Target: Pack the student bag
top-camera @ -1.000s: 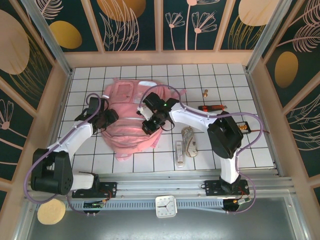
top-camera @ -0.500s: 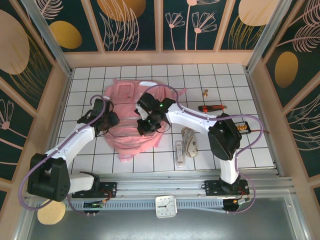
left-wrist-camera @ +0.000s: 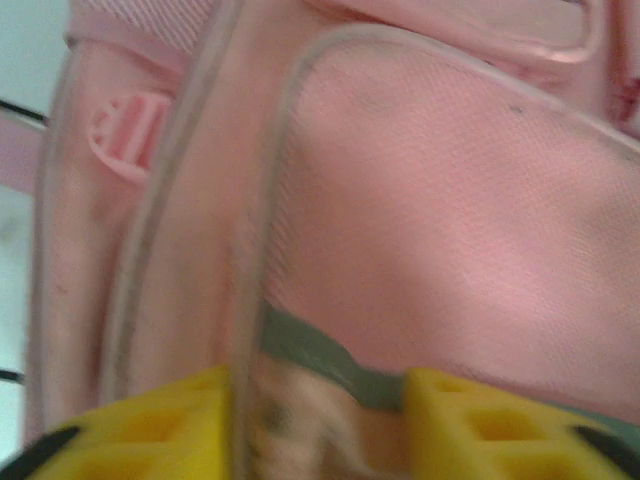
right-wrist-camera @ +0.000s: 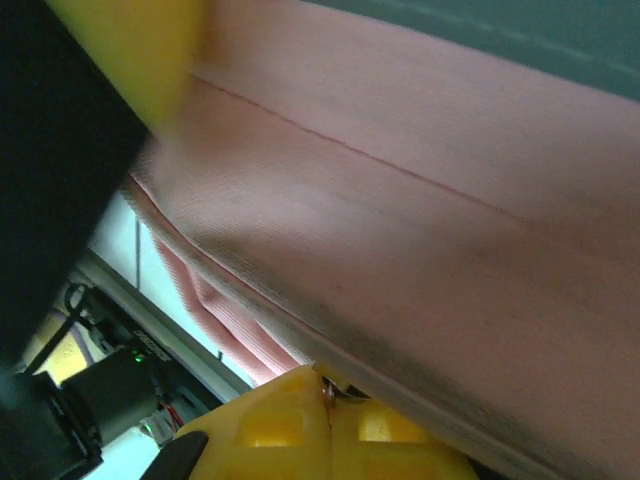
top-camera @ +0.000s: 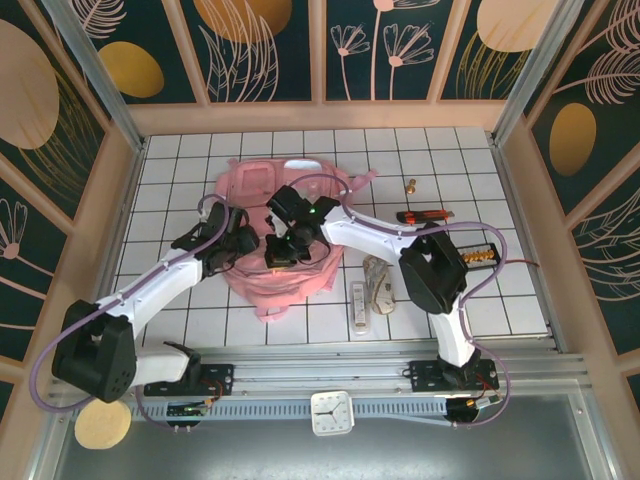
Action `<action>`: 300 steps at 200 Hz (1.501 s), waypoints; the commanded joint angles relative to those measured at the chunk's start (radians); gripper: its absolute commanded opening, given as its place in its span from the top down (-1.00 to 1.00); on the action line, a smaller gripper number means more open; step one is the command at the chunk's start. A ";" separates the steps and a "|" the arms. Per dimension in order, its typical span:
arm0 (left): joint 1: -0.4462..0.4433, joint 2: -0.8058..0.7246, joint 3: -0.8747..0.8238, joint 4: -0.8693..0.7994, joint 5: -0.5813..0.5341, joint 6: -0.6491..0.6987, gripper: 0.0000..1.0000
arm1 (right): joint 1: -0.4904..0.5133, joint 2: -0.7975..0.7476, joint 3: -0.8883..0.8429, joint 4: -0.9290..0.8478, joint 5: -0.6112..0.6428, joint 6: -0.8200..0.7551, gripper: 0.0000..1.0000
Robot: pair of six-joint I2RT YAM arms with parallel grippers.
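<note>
While my right fingers (right-wrist-camera: 290,425) are clenching the student bag (top-camera: 256,184) by a fabric edge, my left fingers (left-wrist-camera: 140,430) are parting, released astride its piped seam (left-wrist-camera: 262,200). The bag, at 12 o'clock ahead of me, is bunching and sliding toward 3 o'clock. I judge this is still opening work, nothing packed.

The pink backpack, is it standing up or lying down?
Lying down: seen from above, the student bag spreads flat on the tiled table.

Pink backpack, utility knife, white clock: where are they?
Pink backpack (top-camera: 255,185), top external view, pale front pocket.
Utility knife (top-camera: 425,215), top external view, middle of handle.
White clock (top-camera: 331,412), top external view, its dial.
</note>
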 commanded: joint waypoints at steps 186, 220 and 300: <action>-0.004 -0.481 -0.082 -0.197 -0.102 0.189 -0.51 | -0.078 0.191 0.246 0.031 -0.230 0.199 1.00; 0.171 -0.330 -0.011 -0.058 0.077 0.181 -0.52 | -0.115 0.067 0.071 0.050 -0.172 0.198 1.00; 0.181 0.032 0.030 0.163 0.251 0.135 -0.02 | -0.296 -0.211 -0.212 -0.103 -0.057 0.021 1.00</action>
